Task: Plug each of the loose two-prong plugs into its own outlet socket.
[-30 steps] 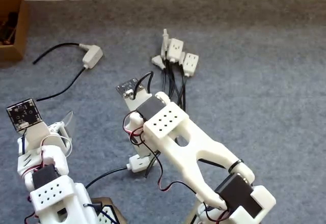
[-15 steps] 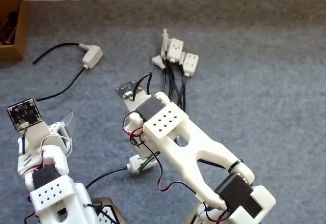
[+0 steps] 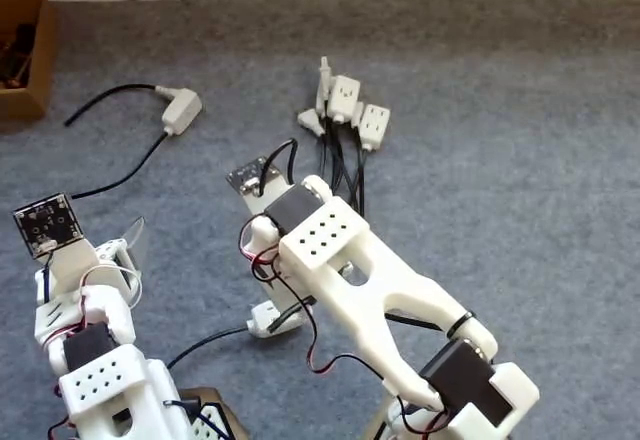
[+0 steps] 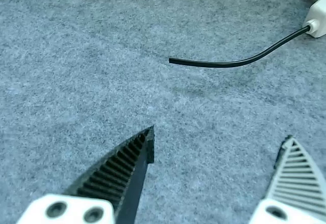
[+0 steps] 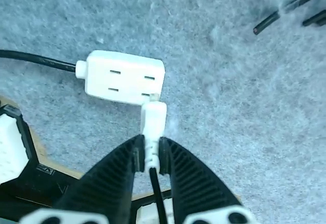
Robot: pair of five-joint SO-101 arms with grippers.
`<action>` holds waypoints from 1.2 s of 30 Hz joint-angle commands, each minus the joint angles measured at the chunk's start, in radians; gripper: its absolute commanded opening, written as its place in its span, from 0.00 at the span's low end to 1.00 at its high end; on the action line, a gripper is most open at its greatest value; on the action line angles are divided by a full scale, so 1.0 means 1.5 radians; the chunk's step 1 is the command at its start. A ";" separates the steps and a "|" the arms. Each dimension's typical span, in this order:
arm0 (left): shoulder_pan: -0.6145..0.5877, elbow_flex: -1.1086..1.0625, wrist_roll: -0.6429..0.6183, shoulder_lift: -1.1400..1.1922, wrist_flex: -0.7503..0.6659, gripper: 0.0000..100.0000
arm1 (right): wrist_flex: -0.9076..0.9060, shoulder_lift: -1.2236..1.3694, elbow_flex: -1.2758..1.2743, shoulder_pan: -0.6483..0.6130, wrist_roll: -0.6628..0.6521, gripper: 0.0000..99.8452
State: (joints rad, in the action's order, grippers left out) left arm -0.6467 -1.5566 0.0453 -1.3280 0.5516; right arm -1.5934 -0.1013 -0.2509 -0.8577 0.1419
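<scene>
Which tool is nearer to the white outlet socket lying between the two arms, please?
Right. The right tool holds a plug at the socket; the left tool hangs over carpet, apart.

The grey carpet (image 3: 520,110) is matt, fuzzy cloth. The outlet socket (image 5: 124,76) and plug (image 5: 153,124) are smooth white plastic with a faint sheen (the socket's cord (image 5: 35,60) is matt black sheathing). The left gripper (image 4: 219,134) is ribbed plastic, one finger black, one pale; the box (image 3: 40,70) looks like brown cardboard.
</scene>
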 commanded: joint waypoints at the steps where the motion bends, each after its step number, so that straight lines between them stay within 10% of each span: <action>1: 0.010 0.005 -0.006 -0.006 -0.011 0.37 | -0.009 -0.017 0.034 -0.005 -0.006 0.01; 36: 0.009 0.005 -0.006 -0.006 -0.011 0.37 | 0.039 -0.038 -0.009 -0.046 -0.007 0.01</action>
State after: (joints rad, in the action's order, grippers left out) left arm -0.6467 -1.5566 0.0453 -1.3280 0.5516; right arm -1.5228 -0.1074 -0.2708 -0.9206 0.1419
